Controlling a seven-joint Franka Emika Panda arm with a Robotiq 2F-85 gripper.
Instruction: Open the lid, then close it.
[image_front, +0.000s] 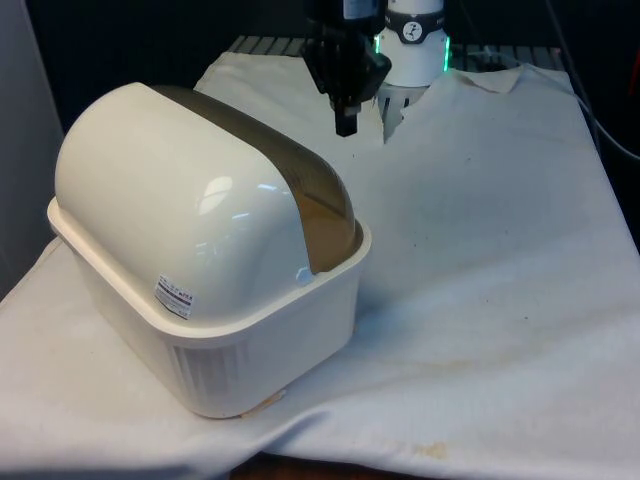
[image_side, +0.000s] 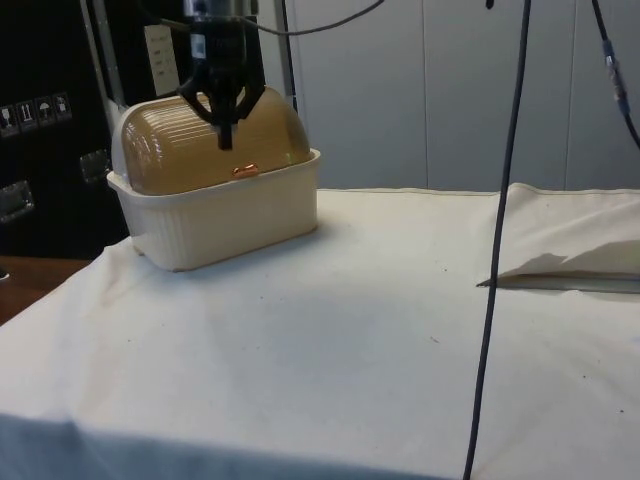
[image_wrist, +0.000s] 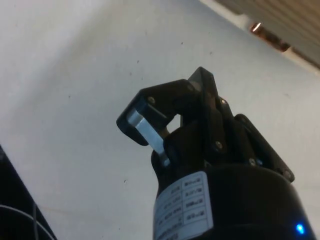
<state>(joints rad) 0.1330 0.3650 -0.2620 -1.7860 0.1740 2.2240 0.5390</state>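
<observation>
A cream bread box (image_front: 240, 330) stands at the front view's left, its back turned to that camera. Its ribbed, see-through brown roll lid (image_side: 200, 150) is down over the opening, and the small copper handle (image_side: 245, 171) rests at the box's front rim. My black gripper (image_front: 346, 125) hangs in the air just off the lid side of the box, fingers pointing down, not touching it. In the side view the gripper (image_side: 226, 138) sits a little above the handle. The wrist view has the gripper (image_wrist: 131, 120) shut on nothing over the white cloth, with the handle (image_wrist: 270, 37) some way off.
White cloth (image_front: 480, 260) covers the table, with open room to the front view's right of the box. A fold of cloth (image_side: 560, 270) lifts at the side view's right. A black cable (image_side: 500, 250) hangs down in front of the side camera.
</observation>
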